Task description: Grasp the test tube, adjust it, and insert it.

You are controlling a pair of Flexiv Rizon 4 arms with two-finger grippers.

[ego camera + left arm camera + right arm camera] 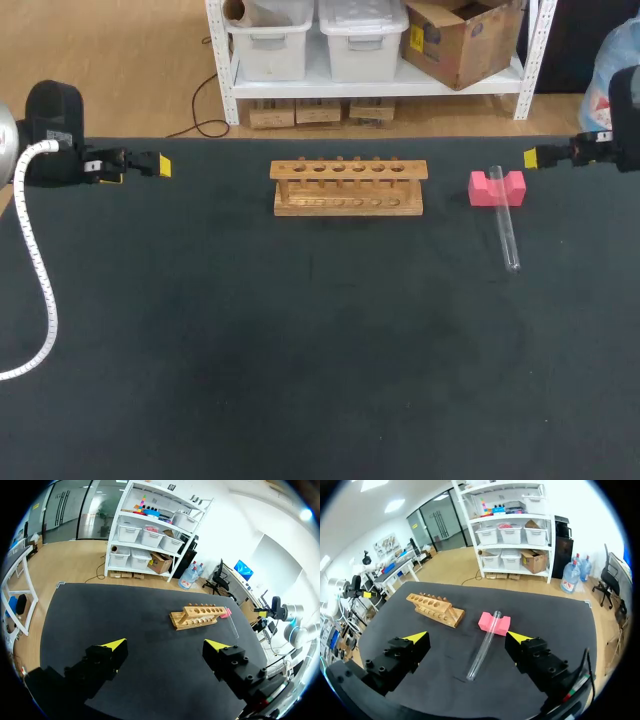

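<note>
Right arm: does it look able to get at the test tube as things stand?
Probably yes. The test tube lies ahead of the right gripper, jaws open, one end resting on the pink block, nothing between.

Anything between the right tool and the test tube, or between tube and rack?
Nothing visible. Open table lies between the right tool and the test tube, and between it and the wooden rack; the pink block only props one end.
</note>
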